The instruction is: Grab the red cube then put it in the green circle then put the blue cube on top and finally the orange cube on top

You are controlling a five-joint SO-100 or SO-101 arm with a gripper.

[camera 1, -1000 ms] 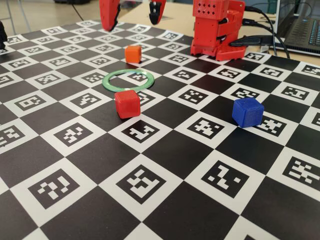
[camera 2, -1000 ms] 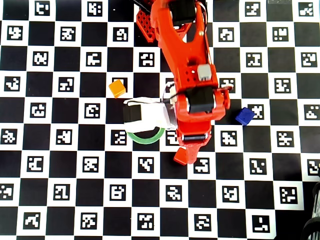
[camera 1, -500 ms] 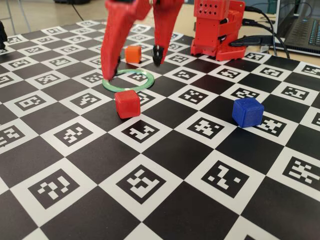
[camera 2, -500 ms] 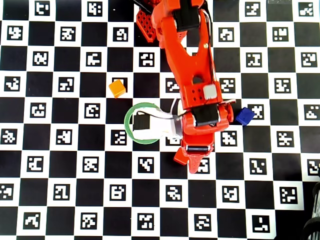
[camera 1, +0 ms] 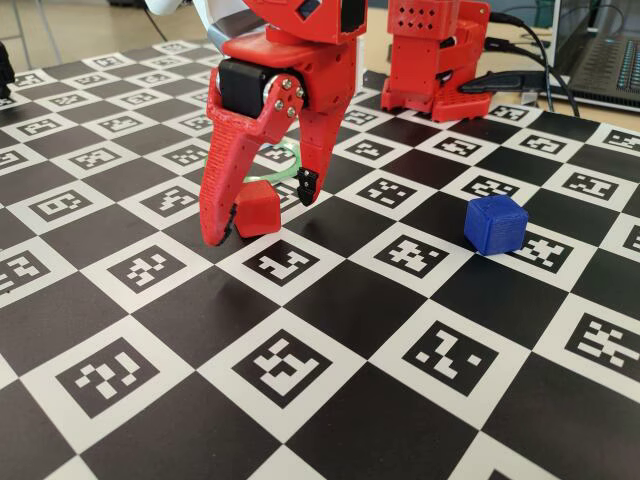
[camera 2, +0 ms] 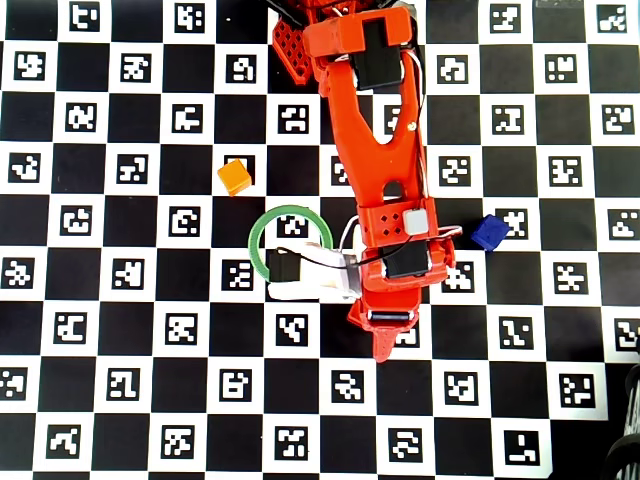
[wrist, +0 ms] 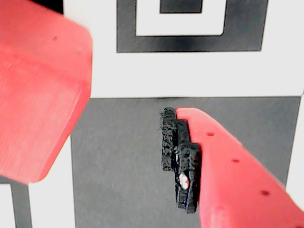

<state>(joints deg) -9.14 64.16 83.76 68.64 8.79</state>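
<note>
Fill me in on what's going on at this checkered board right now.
A red robot arm has brought its tool down around the red cube, which sits on the board just outside the green circle. The jaws are open on either side of the cube and haven't closed on it. The blue cube sits off to the right in the fixed view. The orange cube sits beyond the ring in the overhead view. Nothing is in the circle.

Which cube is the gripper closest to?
The red cube. It sits between the open gripper's fingers, while the blue cube and orange cube lie well away.
</note>
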